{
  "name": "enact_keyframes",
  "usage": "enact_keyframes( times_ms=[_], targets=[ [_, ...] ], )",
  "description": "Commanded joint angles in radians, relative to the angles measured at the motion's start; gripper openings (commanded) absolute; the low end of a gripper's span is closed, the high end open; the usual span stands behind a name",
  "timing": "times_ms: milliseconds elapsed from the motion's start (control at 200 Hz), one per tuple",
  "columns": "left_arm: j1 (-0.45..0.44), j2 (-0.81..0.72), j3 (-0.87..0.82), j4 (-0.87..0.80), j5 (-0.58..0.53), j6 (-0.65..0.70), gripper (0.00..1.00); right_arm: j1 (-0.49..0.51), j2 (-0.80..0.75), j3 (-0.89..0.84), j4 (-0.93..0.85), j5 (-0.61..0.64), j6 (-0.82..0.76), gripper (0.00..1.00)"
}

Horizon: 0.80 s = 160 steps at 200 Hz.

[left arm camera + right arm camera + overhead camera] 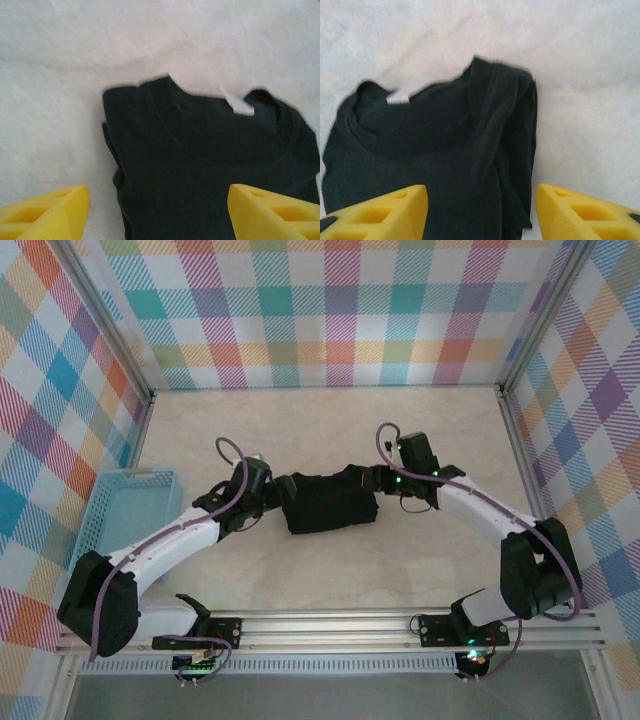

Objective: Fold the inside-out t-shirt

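T-shirt [328, 505] on pale tbl [330, 430], plaid walls [330, 310]

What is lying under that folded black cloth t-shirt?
The black t-shirt rests on the pale tabletop, which shows around its edges. Anything beneath its folded layers is covered by the fabric.

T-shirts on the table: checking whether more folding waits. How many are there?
1. The black t-shirt lies folded at the middle of the table, between the left gripper and the right gripper, both open. The robot arms cover parts of it, so another could be hidden beneath.
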Motion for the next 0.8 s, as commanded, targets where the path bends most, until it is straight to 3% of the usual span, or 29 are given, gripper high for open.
enact_keyframes(
  times_ms=[0,315,425,505,590,670,795],
  targets=[
    [-0.072,0.051,-0.041,0.042,0.031,-0.034,0.69,0.039,0.015,-0.067,-0.016,-0.009,0.053,0.55],
    [-0.081,0.231,-0.064,0.075,0.019,-0.061,0.34,0.042,0.116,-0.147,0.006,0.107,0.115,0.34],
    [-0.081,0.168,-0.071,0.032,-0.001,-0.045,0.32,0.041,0.078,-0.116,-0.039,0.11,0.087,0.34],
    [-0.08,0.084,-0.064,-0.031,-0.04,-0.027,0.37,0.041,0.022,-0.082,-0.094,0.123,0.065,0.42],
    [-0.071,-0.005,-0.064,-0.065,-0.068,-0.014,0.54,0.039,-0.044,-0.048,-0.133,0.14,0.05,0.53],
    [-0.022,-0.041,-0.07,-0.042,-0.01,-0.009,0.68,0.039,-0.07,-0.016,-0.13,0.112,0.039,0.63],
    [0.066,0.011,-0.046,0.007,0.102,-0.025,0.76,0.038,-0.006,0.066,-0.122,0.08,0.048,0.78]
  ],
)
